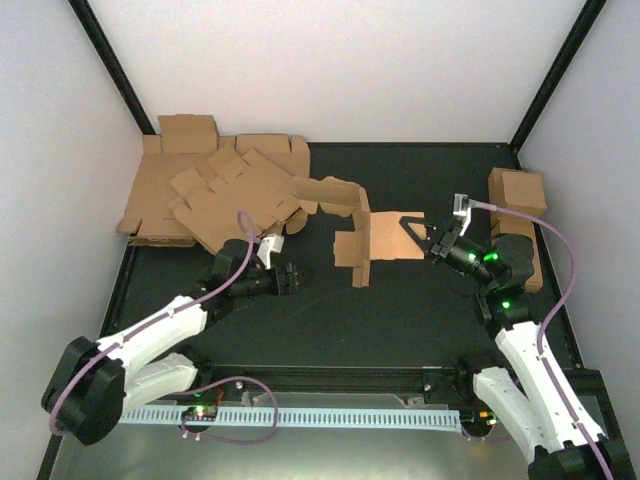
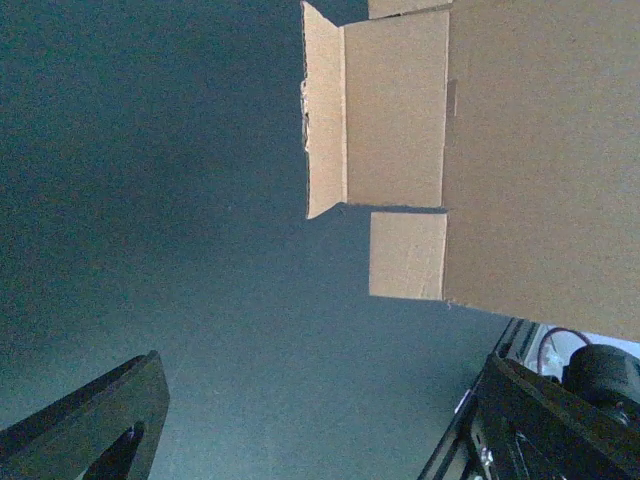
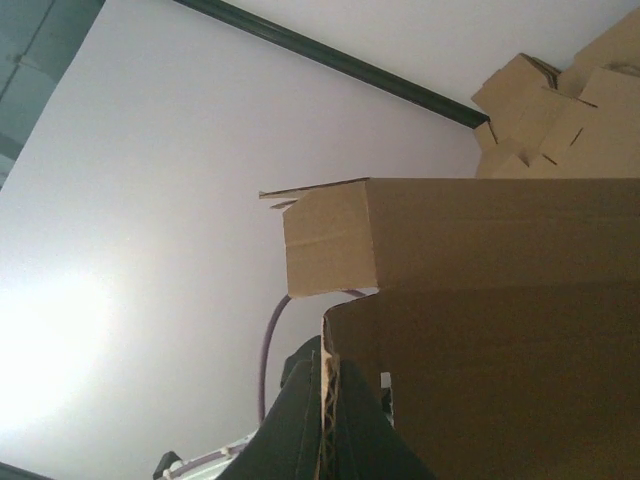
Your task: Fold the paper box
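One box (image 1: pixel 385 238) is held mid-table, its 3 o'clock edge pinched by the right gripper (image 1: pixel 415 228). The left gripper (image 1: pixel 293 272) is parked at its 8 o'clock, jaws apart, not touching. One blank pile (image 1: pixel 215 195) is seen at 10 o'clock.

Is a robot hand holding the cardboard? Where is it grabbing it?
Yes. The right gripper pinches the paper box by the panel edge on its own side. The left gripper is open and holds nothing.
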